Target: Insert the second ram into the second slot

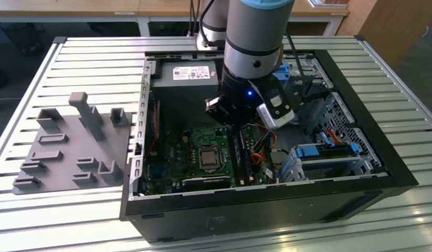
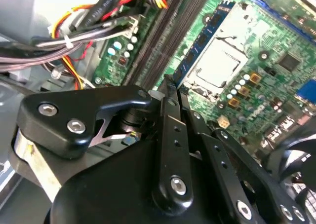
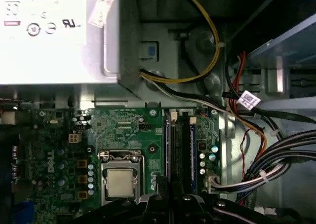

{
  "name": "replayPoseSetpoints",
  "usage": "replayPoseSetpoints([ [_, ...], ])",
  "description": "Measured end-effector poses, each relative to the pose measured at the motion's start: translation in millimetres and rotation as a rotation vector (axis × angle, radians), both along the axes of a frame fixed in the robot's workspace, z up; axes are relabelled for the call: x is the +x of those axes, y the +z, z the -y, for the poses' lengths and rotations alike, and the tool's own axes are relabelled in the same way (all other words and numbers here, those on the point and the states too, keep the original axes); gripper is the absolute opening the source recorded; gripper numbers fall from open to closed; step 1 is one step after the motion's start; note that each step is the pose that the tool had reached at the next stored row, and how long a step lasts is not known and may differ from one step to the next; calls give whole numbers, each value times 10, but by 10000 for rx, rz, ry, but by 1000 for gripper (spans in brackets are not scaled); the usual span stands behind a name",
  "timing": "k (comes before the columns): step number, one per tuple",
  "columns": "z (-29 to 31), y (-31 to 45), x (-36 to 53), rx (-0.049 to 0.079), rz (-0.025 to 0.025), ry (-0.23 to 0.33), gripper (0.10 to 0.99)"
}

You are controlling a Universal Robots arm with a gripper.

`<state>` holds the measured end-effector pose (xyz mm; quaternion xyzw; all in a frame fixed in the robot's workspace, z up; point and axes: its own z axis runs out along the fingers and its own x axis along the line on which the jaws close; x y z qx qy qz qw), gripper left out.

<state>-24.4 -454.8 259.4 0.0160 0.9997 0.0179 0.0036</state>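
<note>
Scene: grey robot arm (image 1: 254, 47) reaches down into open black computer case (image 1: 383, 173) on slatted metal table (image 1: 90, 58). In both wrist views black two-finger gripper (image 3: 173, 193) (image 2: 162, 88) is clamped narrow on the second ram (image 3: 174, 145) (image 2: 153, 41), a long thin stick seen edge-on that looks dark from these angles. Stick runs along the green motherboard (image 3: 128, 123) edge nearest the bundled cables (image 3: 276, 160). It lies between square silver processor socket (image 3: 120, 180) and another blue memory stick (image 3: 191, 150) standing upright on the board just beside it. Cannot tell if second ram is seated in the board or hangs just over it. Also silver power supply box (image 3: 54, 31) in the case corner past the motherboard. Last, grey moulded fixture plate (image 1: 72, 147) near the table edge at the exterior view's left, apart from the case.
</note>
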Motion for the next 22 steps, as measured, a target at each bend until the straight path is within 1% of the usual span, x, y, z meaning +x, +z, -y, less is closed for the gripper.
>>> replayPoseSetpoints([
  [3, 0, -54, 27, -1, 0, -5, 137],
  [6, 0, -108, 32, 1, 0, -13, 137],
  [11, 2, -140, 33, 0, -9, -13, 137],
  [12, 10, -155, 33, 0, -10, -11, 137],
  [16, 75, -203, 33, 0, -12, -14, 137],
  [18, 87, -223, 33, 2, -11, -28, 137],
  [22, 92, -263, 54, 1, -12, -75, 137],
])
